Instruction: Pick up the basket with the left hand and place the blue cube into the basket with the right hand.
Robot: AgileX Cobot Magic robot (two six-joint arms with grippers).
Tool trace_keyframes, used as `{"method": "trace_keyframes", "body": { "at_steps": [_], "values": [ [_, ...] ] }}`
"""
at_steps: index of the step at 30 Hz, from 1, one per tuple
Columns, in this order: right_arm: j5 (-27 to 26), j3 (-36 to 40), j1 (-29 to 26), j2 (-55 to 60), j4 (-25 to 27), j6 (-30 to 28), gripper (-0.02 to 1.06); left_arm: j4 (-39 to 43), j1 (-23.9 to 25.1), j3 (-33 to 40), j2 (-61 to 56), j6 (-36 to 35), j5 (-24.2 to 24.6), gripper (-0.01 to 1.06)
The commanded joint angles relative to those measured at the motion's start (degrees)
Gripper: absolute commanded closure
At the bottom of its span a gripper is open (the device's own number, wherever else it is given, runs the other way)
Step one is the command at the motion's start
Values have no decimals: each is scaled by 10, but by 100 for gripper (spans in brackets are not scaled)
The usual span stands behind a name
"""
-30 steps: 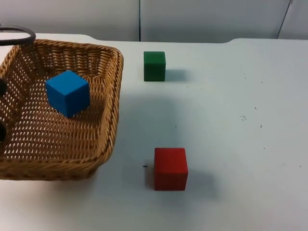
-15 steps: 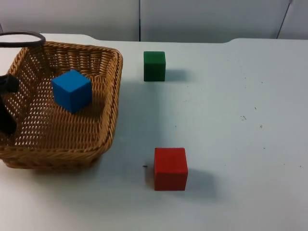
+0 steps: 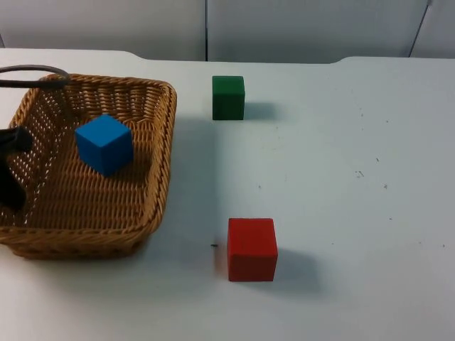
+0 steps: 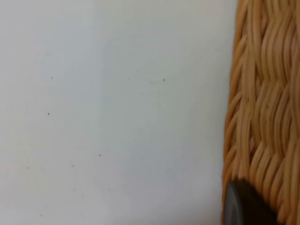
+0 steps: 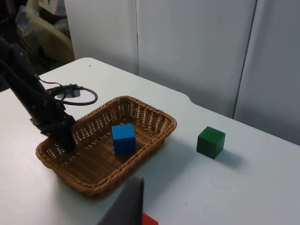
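With the blue cube (image 3: 104, 144) already lying on the woven floor of the basket (image 3: 160, 170), my left gripper (image 3: 10, 170) stands at the basket's left wall, black fingers clamped on the rim — one inside the weave, as the right wrist view (image 5: 60, 132) shows, and a fingertip pressed against the outer wicker in my left wrist view. The basket (image 5: 161, 123) sits level and, by its thin shadow, looks to be resting on or just above the white worktop (image 3: 341, 177).

My right gripper (image 5: 125, 206) waits well back from the basket, one dark finger at the edge of its own camera's picture; whether its fingers are spread or closed I cannot tell.

Apart from the basket, a green cube (image 3: 228, 97) stands near the partition wall and a red cube (image 3: 252, 249) nearer the front edge — neither belongs to the job.

As I judge it, the placing is done and the step in hand is setting the basket to rest. What the next move calls for is modest: confirm the basket's base is fully down, part my left fingers off the rim without dragging the wall, and lift straight up so the blue cube (image 5: 123, 138) is not jolted.
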Motion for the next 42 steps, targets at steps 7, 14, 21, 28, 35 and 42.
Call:
{"method": "trace_keyframes", "body": {
  "at_steps": [7, 14, 21, 28, 35, 42],
  "values": [
    [-12, 4, 2, -1, -4, -4, 10, 0, 1, -5, 5, 2, -16, 80],
    [-12, 4, 2, -1, -4, -4, 10, 31, 1, -6, 5, 2, -17, 26],
    [-12, 4, 2, -1, -4, -4, 10, 71, 1, -6, -5, -3, -6, 21],
    [-12, 4, 2, -1, -2, -4, 10, 72, 1, -18, -58, -3, -1, 21],
    [-12, 4, 2, -1, -2, -4, 10, 64, 1, -48, -150, -5, 41, 21],
    [-18, 4, 2, -1, -5, -8, 10, 64, 1, -52, -277, -44, 69, 21]
  ]
}}
